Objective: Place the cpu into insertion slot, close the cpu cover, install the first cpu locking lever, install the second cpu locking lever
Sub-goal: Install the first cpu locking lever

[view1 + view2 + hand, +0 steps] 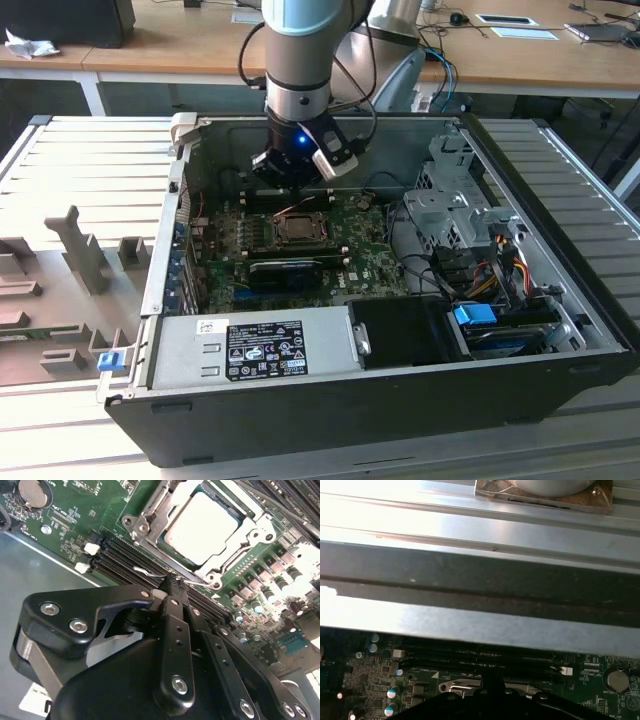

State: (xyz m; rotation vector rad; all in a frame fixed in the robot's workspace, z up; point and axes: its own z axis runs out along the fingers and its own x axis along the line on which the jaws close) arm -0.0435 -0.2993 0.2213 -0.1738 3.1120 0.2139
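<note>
Seated in the square silver-rimmed insertion slot [200,530] on the green circuit board [75,515]: small silvery-grey square cpu [202,527], thin silvery hinged cpu cover [227,557] down around it. Black gripper [170,587] closed, fingertips meeting at a thin wire lever [150,572] (grip itself unclear) beside the black memory slots [120,557]. White label [265,350] unreadable.

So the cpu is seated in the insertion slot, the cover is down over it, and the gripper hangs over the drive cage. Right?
Not quite. The gripper hangs beside the insertion slot, over the black memory slots, not the drive cage. The second wrist view shows it. The cpu does sit in the slot with the cpu cover down over it.
</note>
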